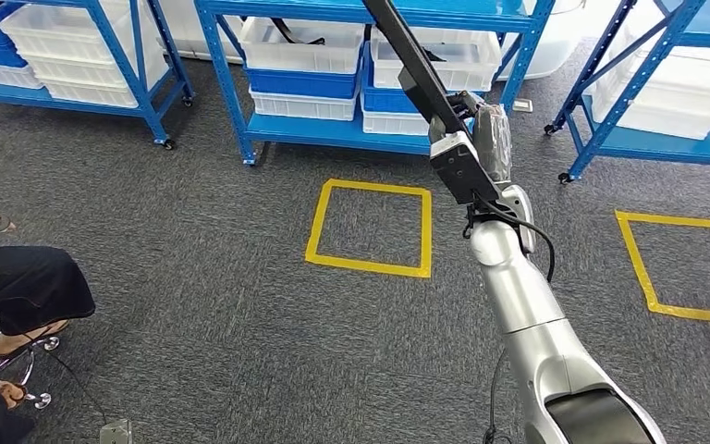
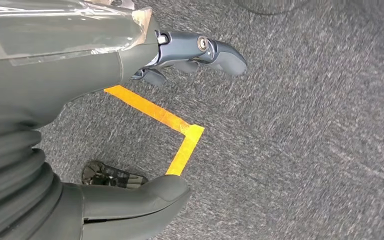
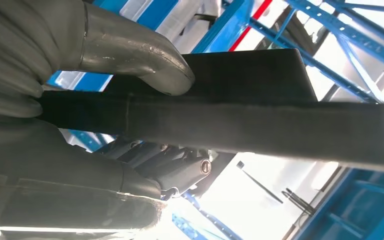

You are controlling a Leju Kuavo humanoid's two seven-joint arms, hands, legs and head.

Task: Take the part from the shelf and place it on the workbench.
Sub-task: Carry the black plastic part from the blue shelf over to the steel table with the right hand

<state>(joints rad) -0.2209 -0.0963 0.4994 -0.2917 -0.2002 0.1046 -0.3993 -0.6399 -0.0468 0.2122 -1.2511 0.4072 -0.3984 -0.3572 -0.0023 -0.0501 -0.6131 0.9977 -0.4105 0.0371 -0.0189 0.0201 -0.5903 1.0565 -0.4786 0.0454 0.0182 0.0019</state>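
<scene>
The part (image 1: 416,69) is a long black bar with a wider black block near its lower end. My right hand (image 1: 481,139) grips it in front of the middle blue shelf (image 1: 333,129), arm raised, and the bar slants up past the picture's top edge. In the right wrist view the thumb (image 3: 145,52) presses on the bar (image 3: 260,125) and the fingers (image 3: 175,165) wrap under it. My left hand (image 2: 180,55) hangs over the grey carpet with nothing in it, fingers stretched apart.
Blue shelf racks with white bins (image 1: 305,46) line the far side. Yellow tape squares (image 1: 370,227) mark the carpet, one more at the right (image 1: 675,268). A seated person (image 1: 9,287) on a stool holds a small device at the left edge.
</scene>
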